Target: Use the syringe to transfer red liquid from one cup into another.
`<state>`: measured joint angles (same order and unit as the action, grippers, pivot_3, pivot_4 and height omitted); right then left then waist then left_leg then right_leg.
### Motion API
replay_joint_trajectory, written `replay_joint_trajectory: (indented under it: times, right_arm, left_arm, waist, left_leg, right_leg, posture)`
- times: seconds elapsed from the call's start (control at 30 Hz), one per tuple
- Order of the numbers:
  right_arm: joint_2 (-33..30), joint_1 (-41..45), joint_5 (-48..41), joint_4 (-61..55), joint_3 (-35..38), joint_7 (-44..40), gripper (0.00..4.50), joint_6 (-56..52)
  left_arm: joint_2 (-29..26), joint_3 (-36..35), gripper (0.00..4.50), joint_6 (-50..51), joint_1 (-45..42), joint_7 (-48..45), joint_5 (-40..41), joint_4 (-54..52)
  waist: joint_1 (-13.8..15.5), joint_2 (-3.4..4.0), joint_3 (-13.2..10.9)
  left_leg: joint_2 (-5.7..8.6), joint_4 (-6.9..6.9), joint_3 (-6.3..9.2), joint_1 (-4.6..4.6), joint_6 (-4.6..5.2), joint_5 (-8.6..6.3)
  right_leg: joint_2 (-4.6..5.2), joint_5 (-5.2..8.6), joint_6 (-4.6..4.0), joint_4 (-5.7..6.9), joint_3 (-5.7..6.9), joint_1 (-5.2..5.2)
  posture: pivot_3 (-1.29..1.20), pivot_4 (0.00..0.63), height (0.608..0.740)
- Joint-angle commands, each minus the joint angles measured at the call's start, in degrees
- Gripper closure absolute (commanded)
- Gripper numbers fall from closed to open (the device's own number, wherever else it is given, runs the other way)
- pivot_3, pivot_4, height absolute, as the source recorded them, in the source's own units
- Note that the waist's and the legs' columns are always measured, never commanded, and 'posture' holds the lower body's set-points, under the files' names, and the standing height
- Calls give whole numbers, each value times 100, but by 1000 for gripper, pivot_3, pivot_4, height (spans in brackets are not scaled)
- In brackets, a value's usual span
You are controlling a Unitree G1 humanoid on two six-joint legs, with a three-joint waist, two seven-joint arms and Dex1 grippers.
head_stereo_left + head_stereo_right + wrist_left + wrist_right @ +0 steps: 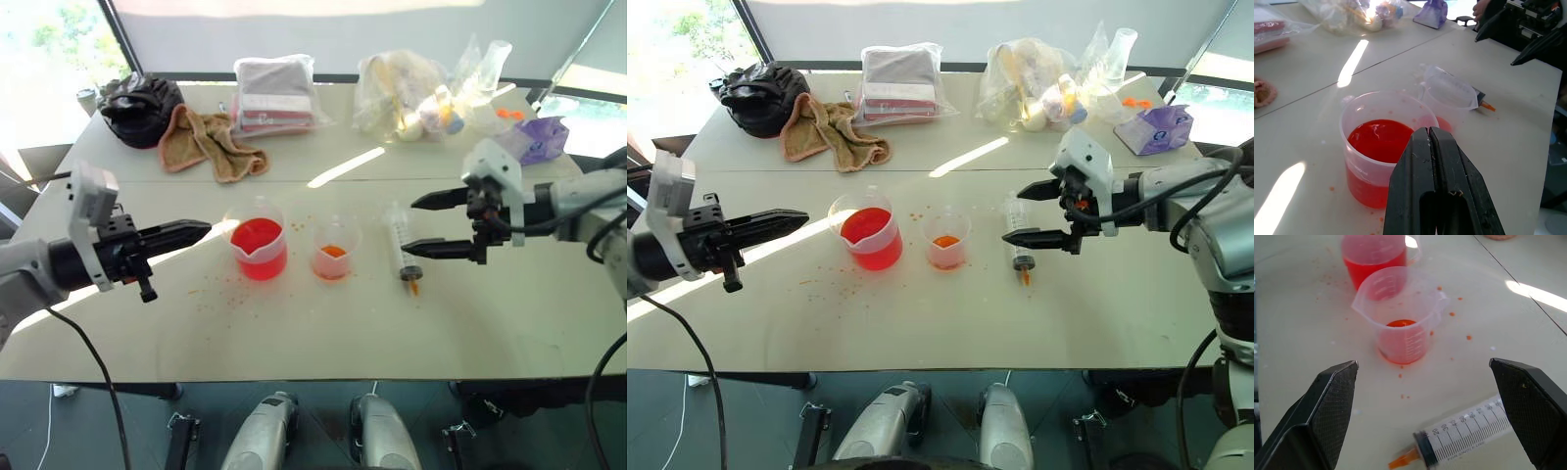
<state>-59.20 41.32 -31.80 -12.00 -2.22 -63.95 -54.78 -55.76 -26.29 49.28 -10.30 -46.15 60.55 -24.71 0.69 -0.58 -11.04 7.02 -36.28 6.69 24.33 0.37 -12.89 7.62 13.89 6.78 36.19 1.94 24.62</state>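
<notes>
R gripper (pixel 1425 396) hangs w/ jaws spread wide, nothing between them, just above the syringe (pixel 1469 433). Syringe lies flat on the table (pixel 294 333), barrel running across the gap between the two jaws, orange tip toward the near table edge; not touched by either jaw. In the head views the R jaws sit right beside the syringe, on its outer side, pointing inward toward the cups.

Smaller cup (pixel 336 250) stands upright just past the syringe, straight ahead of the R jaws, w/ a shallow orange-red layer at its base. Wider beaker (pixel 260 248) stands beyond that, further from the R jaws and directly in front of the L jaws; approx half full of red liquid (pixel 1380 141). Beaker and smaller cup are just beside each other, apart.

L gripper (pixel 186 233) has jaws clenched together, empty, tips pointing at the beaker from its outer side, near but not touching; level-ish, above the table.

Orange-red specks scattered on the table around both cups, some under the L jaws.

Far side of table, well beyond both jaws: black bag (pixel 140 108), tan towel (pixel 209 142), bagged stack of cloth (pixel 275 95), clear bag of small items (pixel 411 93), purple pack (pixel 537 137).
</notes>
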Motion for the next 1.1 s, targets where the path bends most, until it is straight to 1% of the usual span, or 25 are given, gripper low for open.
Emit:
replay_joint_trajectory:
  times: [0.03, 0.13, 0.17, 0.2, 0.27, 0.3, 0.37, 0.43, 0.5, 0.6, 0.7, 0.87, 0.97, 1.1]
  right_arm:
    - [117, 635, 24, 156, -123, 489, 25, -946]
    - [563, 1432, 168, 573, -464, 1224, 25, -2453]
    - [728, 1738, 221, 700, -662, 1450, 25, -3082]
    - [836, 1973, 241, 787, -876, 1644, 25, -3476]
    - [1017, 2485, 11, 1350, -1346, 2032, 25, -3772]
    - [1108, 2777, -164, 1835, -1615, 2251, 25, -3772]
    - [1370, 3251, -327, 2703, -2055, 2774, 25, -3772]
    - [1767, 3674, -275, 3751, -2435, 3339, 25, -3772]
    - [2195, 3985, -150, 4644, -2488, 3866, 25, -3772]
    - [2624, 4195, 25, 5429, -2437, 4324, 25, -3772]
    - [2915, 4230, 275, 5854, -2328, 4646, 25, -3772]
    - [3347, 4151, 839, 6168, -1770, 5096, 25, -3772]
    - [3562, 4084, 1143, 6231, -1463, 5252, 759, -3755]
    - [3776, 4045, 1392, 6268, -1194, 5273, 2593, -3753]
  left_arm:
    - [114, 116, 4500, -196, -240, -2, -112, 51]
    - [281, 273, 4500, -302, -418, 45, -232, 131]
    - [325, 291, 4500, -320, -451, 46, -244, 150]
    - [365, 305, 4500, -333, -476, 44, -262, 163]
    - [446, 353, 4500, -363, -509, 62, -312, 173]
    - [480, 383, 4500, -380, -520, 71, -345, 173]
    - [517, 390, 4500, -396, -523, 70, -369, 173]
    - [539, 377, 4500, -392, -543, 84, -375, 166]
    - [555, 361, 4500, -378, -543, 110, -374, 133]
    - [558, 289, 4500, -346, -512, 184, -351, 56]
    - [541, 174, 4500, -324, -417, 259, -321, -41]
    - [527, -17, 4500, -294, -198, 385, -263, -221]
    - [524, -137, 4500, -266, -104, 467, -210, -314]
    - [512, -229, 4500, -258, -20, 551, -143, -377]
  waist:
    - [-1, 0, 0]
    - [-43, -1, 1]
    - [-41, -1, 1]
    - [-47, 0, 2]
    - [-62, 1, 2]
    - [-64, 0, 2]
    - [-84, 0, 2]
    - [-129, -3, 3]
    - [-154, -5, 5]
    - [-164, -5, 5]
    - [-169, -4, 6]
    - [-179, -3, 6]
    - [-185, -3, 6]
    - [-185, -2, 6]
  left_leg:
    - [0, 0, -1, 0, 0, 0]
    - [-3, 0, -6, -1, 0, 0]
    - [-5, 0, -8, -2, 0, 1]
    - [-5, 1, -7, -1, -1, 1]
    - [-5, 2, -12, 0, -3, 2]
    - [-5, 2, -13, 1, -29, 18]
    - [-3, 1, -16, 3, -32, 20]
    - [-1, 0, -16, 4, -33, 21]
    - [0, -1, -16, 4, -34, 22]
    - [0, 1, -17, 3, -35, 23]
    - [0, 2, -17, 4, -36, 23]
    - [1, -1, -19, 4, -40, 26]
    - [1, -6, -25, 2, -44, 28]
    - [0, -7, -24, 2, -60, 39]
  right_leg:
    - [0, 0, 0, 0, -1, 1]
    - [-2, -2, -4, 2, -5, 4]
    - [-3, -3, -4, 4, -6, 5]
    - [-3, -3, -4, 4, -6, 6]
    - [-3, -4, -5, 7, -13, 13]
    - [-3, -4, -5, 7, -13, 14]
    - [-1, -5, -5, 8, -14, 15]
    - [-1, -5, -4, 8, -15, 14]
    - [-1, -6, -4, 8, -15, 14]
    - [-3, -7, -3, 15, -17, 17]
    - [-4, -7, -2, 24, -17, 24]
    - [-13, -7, -2, 40, -19, 31]
    - [-13, -7, -3, 74, -27, 44]
    - [-17, -6, -4, 101, -32, 56]
  posture:
    - [0, 150, 734]
    - [0, 150, 734]
    - [0, 150, 734]
    - [0, 150, 734]
    - [0, 150, 734]
    - [0, 150, 734]
    - [0, 150, 734]
    - [0, 150, 734]
    - [0, 150, 734]
    - [0, 150, 734]
    - [0, 150, 734]
    - [0, 150, 734]
    - [0, 150, 734]
    - [0, 150, 734]
